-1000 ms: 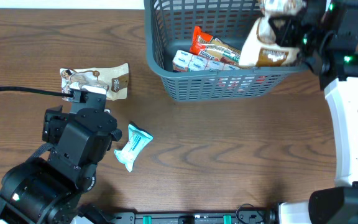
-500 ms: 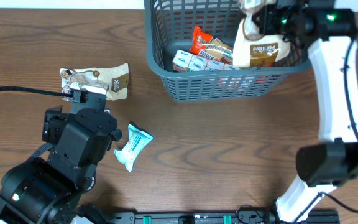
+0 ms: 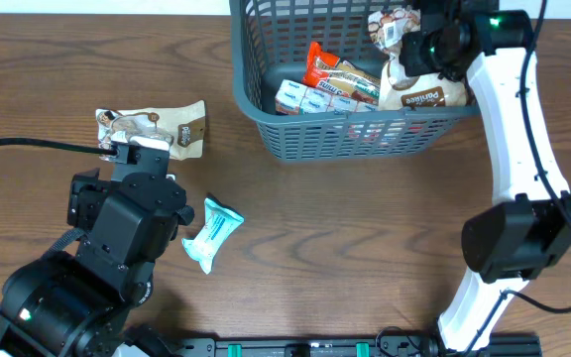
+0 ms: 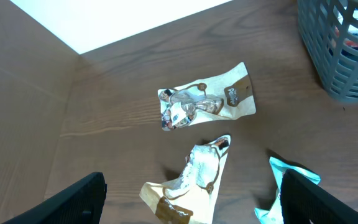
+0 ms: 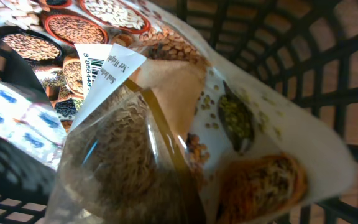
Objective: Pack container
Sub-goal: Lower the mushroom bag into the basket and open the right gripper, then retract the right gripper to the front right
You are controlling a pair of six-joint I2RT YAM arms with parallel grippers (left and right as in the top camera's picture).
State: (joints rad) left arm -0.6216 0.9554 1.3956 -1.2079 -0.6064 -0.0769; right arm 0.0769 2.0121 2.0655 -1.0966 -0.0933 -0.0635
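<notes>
Container, grey-blue lattice basket with rounded corners, sits at 1 o'clock on the desk and is part packed: red packet and blue-white bars lie inside. Right gripper is clamped on a grain pouch at the basket's 3 o'clock end (not let go yet). Left to pack, I'd say: tan pouch at 10 o'clock, teal packet at 8 o'clock, and a second tan pouch under the left gripper, jaws wide, empty.
</notes>
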